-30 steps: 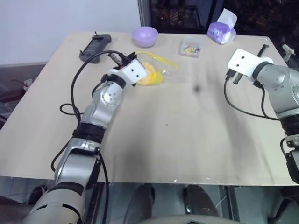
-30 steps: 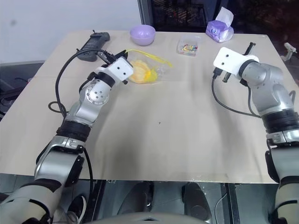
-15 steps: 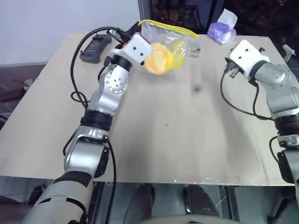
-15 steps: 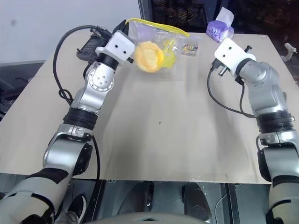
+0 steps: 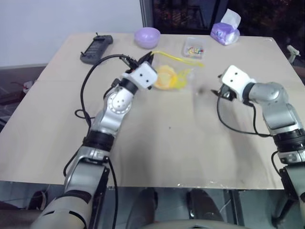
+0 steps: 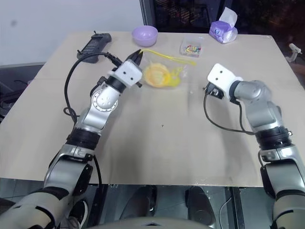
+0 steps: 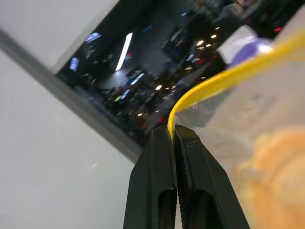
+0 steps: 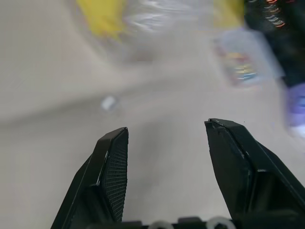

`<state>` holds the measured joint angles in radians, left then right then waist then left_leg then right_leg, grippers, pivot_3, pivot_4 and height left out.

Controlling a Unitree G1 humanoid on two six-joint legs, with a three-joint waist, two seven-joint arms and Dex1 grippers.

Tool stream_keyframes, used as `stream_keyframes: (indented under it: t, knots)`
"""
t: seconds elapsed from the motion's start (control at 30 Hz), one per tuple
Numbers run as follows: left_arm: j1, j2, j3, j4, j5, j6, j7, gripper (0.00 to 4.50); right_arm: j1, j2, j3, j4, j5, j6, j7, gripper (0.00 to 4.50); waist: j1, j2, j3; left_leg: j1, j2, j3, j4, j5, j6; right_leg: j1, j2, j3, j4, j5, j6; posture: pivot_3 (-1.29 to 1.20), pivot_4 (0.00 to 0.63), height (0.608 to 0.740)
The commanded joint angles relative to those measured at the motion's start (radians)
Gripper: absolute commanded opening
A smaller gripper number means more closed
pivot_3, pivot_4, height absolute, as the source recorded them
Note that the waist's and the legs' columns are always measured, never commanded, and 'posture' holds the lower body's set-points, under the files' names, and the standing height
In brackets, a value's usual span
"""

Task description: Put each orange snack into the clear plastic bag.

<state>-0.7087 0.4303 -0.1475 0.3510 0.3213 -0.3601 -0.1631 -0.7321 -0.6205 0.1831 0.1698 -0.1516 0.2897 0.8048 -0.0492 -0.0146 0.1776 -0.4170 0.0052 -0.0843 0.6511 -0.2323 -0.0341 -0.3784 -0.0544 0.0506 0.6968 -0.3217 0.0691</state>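
The clear plastic bag [image 5: 182, 71] hangs low over the far middle of the table, and I cannot tell whether its bottom rests on the top. One orange snack [image 5: 165, 78] sits inside it. My left gripper [image 7: 172, 132] is shut on the end of the bag's yellow seal strip [image 7: 224, 78], at the bag's left end [image 5: 148, 56]. My right gripper [image 8: 165, 136] is open with nothing between its fingers. It is low over the table to the right of the bag and apart from it, pointing toward it.
Along the table's far edge stand a purple bowl [image 5: 147, 36], a small clear box of colourful bits [image 5: 194, 48], a purple tissue pack [image 5: 226, 32] and a black device [image 5: 96, 47]. A small white scrap [image 8: 109, 102] lies on the table ahead of the right gripper.
The left gripper lifted the bag with the snack high, then brought it back down. The right gripper opened, dropped toward the table and swung left toward the bag.
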Motion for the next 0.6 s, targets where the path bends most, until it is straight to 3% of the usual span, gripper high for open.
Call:
stream_keyframes:
  t: [0.03,0.6]
  knots:
    - [0.029,0.006,0.008,-0.098,-0.027,-0.013,-0.038,0.00,-0.018,0.008,-0.033,-0.039,0.027,0.028,-0.010,2.79,0.003,0.000,0.000,0.000,0.000,0.000,0.000,0.000,0.000,0.000,0.000,0.000,0.000,0.000,0.000,0.00,0.150,0.740]
    - [0.051,-0.006,0.001,-0.138,-0.022,-0.004,-0.084,0.00,-0.101,-0.005,-0.015,-0.077,0.048,0.029,0.018,2.79,0.007,0.000,0.000,0.000,0.000,-0.001,0.001,0.000,0.000,0.000,0.000,-0.001,0.000,0.000,0.000,0.00,0.150,0.740]
